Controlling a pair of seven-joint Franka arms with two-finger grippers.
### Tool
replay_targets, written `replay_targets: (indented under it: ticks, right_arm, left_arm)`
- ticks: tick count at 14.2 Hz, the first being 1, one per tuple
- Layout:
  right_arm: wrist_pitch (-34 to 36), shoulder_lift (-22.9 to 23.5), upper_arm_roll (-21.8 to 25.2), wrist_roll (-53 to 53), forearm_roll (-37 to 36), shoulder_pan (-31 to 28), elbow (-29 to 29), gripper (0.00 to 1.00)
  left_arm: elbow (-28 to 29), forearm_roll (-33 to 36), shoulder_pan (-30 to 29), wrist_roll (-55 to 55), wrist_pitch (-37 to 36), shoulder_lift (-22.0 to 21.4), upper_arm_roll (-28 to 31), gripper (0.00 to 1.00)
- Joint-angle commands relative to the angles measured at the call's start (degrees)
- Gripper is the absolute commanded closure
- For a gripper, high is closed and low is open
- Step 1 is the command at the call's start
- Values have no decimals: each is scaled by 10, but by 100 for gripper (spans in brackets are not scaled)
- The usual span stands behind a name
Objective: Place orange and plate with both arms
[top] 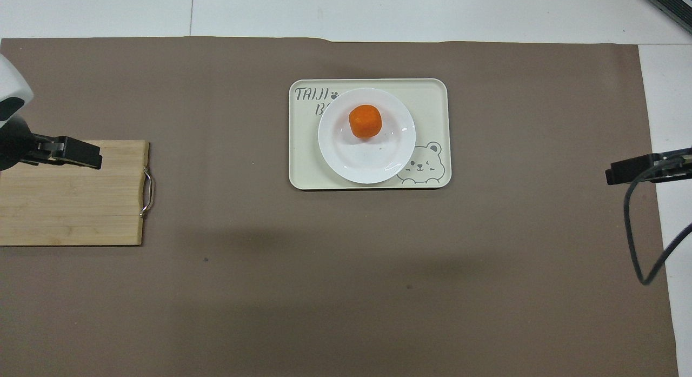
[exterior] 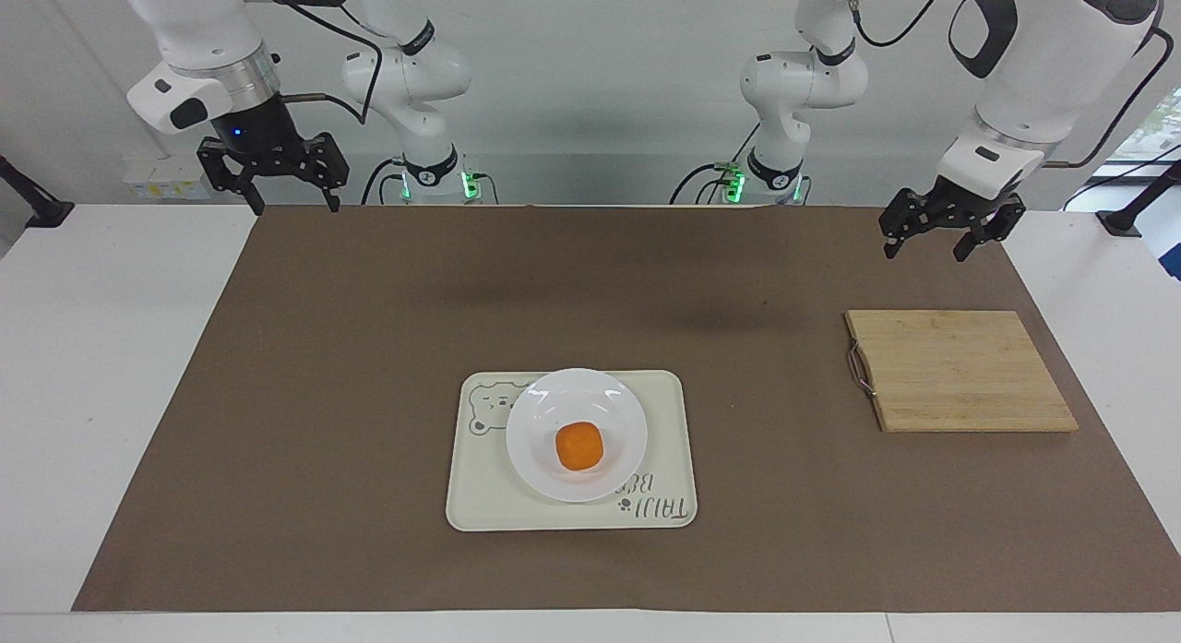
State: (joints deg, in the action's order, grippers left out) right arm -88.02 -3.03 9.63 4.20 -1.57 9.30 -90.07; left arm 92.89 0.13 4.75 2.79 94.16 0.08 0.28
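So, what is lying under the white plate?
The plate, with the orange on it, rests on a cream tray. It covers part of the tray's lettering.

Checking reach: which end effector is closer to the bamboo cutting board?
Left. The left end effector hangs open above the rectangular bamboo cutting board; the right end effector hangs open at the table's other end.

Left hand point(exterior: 941, 238) raised, fingers apart; right hand point(exterior: 268, 188) likewise.

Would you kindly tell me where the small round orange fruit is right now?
The small round orange fruit sits in the glossy white round plate, which rests on the cream rectangular bear tray mid-table, farther from the robots than the wooden cutting board.
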Motion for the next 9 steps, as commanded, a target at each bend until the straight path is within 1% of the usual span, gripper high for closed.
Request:
replay_targets:
  ticks: [1, 9]
  right_arm:
    - [0, -9, -2, 14, -10, -6, -8, 0]
    - [0, -13, 0, 14, -8, -6, -12, 0]
  left_arm:
    - [-7, 7, -7, 5, -12, -3, -5, 0]
    - [-7, 7, -7, 5, -12, -3, -5, 0]
